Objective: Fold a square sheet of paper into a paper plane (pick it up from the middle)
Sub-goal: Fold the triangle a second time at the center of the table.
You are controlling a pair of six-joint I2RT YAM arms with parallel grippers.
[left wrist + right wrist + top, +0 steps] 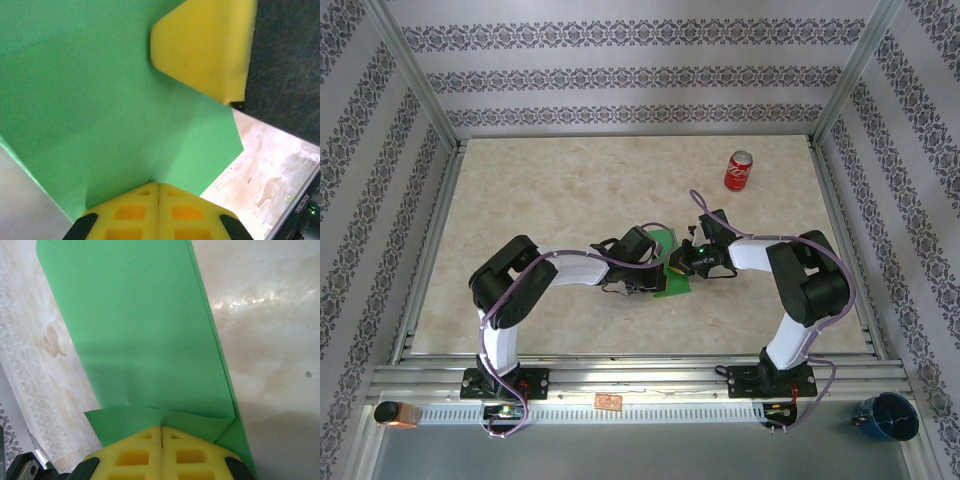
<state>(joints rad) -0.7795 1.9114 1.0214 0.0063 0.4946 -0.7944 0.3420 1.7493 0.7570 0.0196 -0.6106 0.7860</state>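
The square sheet of paper (674, 288) is bright green, partly folded, and lies on the marble table between both arms. My left gripper (658, 273) is shut, its yellow tips (158, 184) touching the sheet (100, 100) where a crease runs into them. My right gripper (677, 263) is also shut, its tips (161, 427) resting on a folded flap at the near end of the long green strip (140, 330). No paper shows between either pair of jaws. In the left wrist view a yellow finger of the right gripper (200, 45) presses the sheet at the top.
A red soda can (738, 171) stands at the back right of the table (540, 200). A blue cup (887, 416) and an orange object (395, 412) sit off the table by the near rail. Patterned walls surround the table.
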